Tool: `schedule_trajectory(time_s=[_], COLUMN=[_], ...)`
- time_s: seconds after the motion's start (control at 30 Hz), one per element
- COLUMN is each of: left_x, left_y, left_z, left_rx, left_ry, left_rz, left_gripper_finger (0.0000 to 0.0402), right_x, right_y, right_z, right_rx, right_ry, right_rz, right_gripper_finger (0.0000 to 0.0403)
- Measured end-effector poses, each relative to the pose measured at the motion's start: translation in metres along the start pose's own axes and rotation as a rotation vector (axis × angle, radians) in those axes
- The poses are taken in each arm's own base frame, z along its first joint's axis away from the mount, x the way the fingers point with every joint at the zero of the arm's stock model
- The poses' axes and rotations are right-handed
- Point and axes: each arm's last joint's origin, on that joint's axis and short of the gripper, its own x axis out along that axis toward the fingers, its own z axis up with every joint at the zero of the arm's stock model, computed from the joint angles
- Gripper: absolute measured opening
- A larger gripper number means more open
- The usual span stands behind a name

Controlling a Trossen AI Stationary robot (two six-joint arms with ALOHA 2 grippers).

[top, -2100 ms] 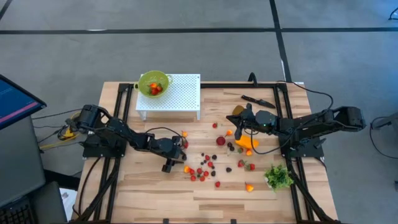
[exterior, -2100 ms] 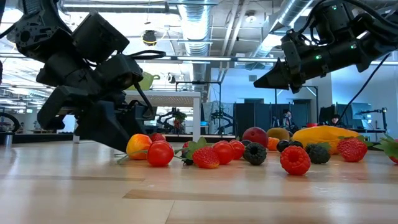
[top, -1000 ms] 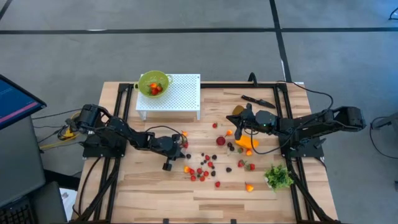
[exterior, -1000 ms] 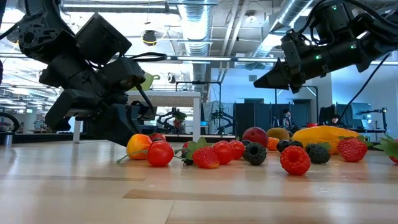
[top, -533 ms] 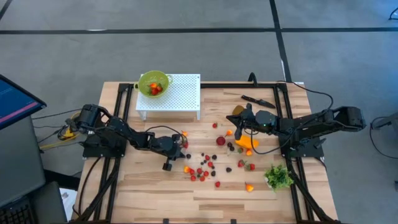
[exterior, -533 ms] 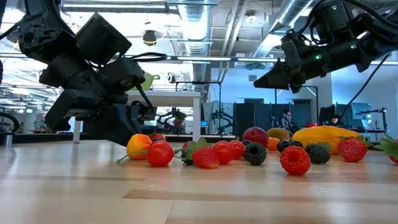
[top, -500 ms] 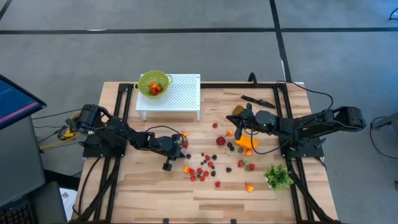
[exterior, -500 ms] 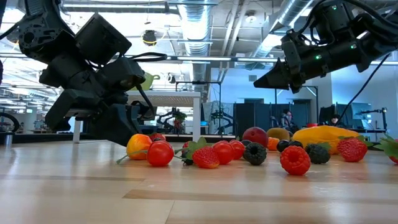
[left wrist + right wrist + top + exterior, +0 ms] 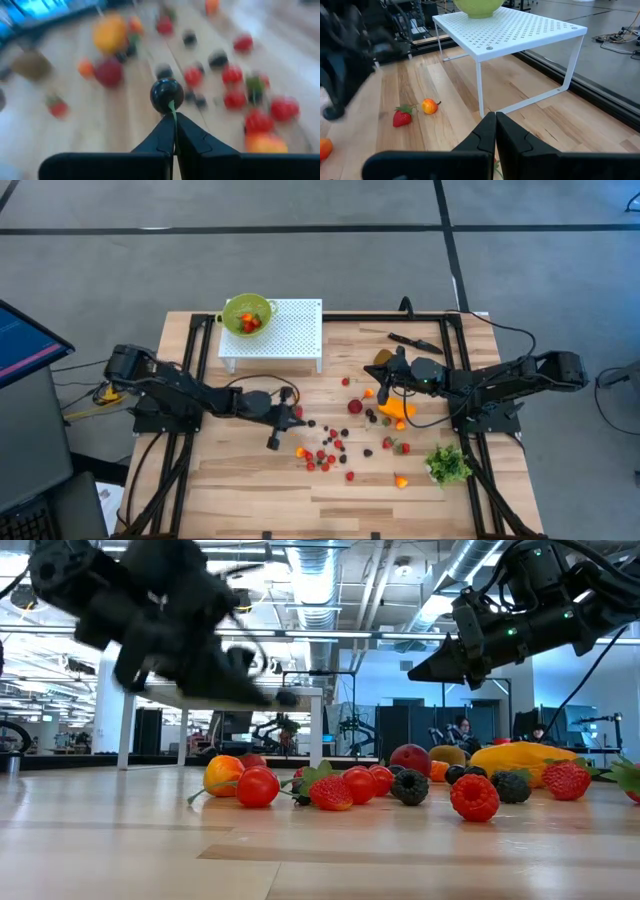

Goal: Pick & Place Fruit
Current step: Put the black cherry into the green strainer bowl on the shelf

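Small red, orange and dark fruit pieces [image 9: 325,452] lie scattered on the wooden table's middle. An elongated orange fruit [image 9: 398,410] and a brownish oval fruit [image 9: 383,358] lie right of them. My left gripper [image 9: 298,416] is above the table at the scatter's left side, shut on a dark round berry [image 9: 167,95]. In the low view it shows raised and blurred [image 9: 283,696]. My right gripper [image 9: 381,393] hangs shut and holds nothing, just left of the orange fruit; its closed fingers [image 9: 495,125] point toward the white stand. My left gripper pinches the berry's thin green stem [image 9: 172,107] between its two fingertips. The dark berry sits just beyond the fingertips, lifted clear of the table and of the fruit below.
A green bowl [image 9: 247,314] with a few red pieces stands on a white perforated stand [image 9: 290,330] at the far left. A black knife [image 9: 415,342] lies at the far right, a green leafy bunch [image 9: 448,464] at the near right. A strawberry [image 9: 402,117] lies near the stand.
My left gripper, now shut, has risen from table height by the fruit pile to well above it and tipped toward level, carrying the dark berry with it. The right arm has kept still.
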Motion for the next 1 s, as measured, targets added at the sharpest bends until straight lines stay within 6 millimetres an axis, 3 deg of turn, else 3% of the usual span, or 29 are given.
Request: schedule_trajectory(time_s=[0.27,0.5,0.7,1.0], left_x=[-0.047,-0.091,-0.114,-0.123], left_y=[0.026,0.053,0.073,0.106], left_z=[0.046,0.067,0.069,0.05], left_rx=[0.047,-0.005,-0.061,-0.158], left_ry=[-0.236,-0.361,-0.379,-0.192], left_rz=[0.187,0.433,0.637,1.026], left_gripper_finger=[0.0001,0.0001,0.0001,0.0001], right_x=[0.0,0.0,0.0,0.0], right_y=[0.0,0.0,0.0,0.0], right_z=[0.0,0.0,0.0,0.0], right_rx=[0.0,0.0,0.0,0.0], right_ry=[0.001,0.001,0.001,0.001], right_rz=[0.0,0.0,0.0,0.0], right_gripper_finger=[0.0006,0.0006,0.0006,0.0006])
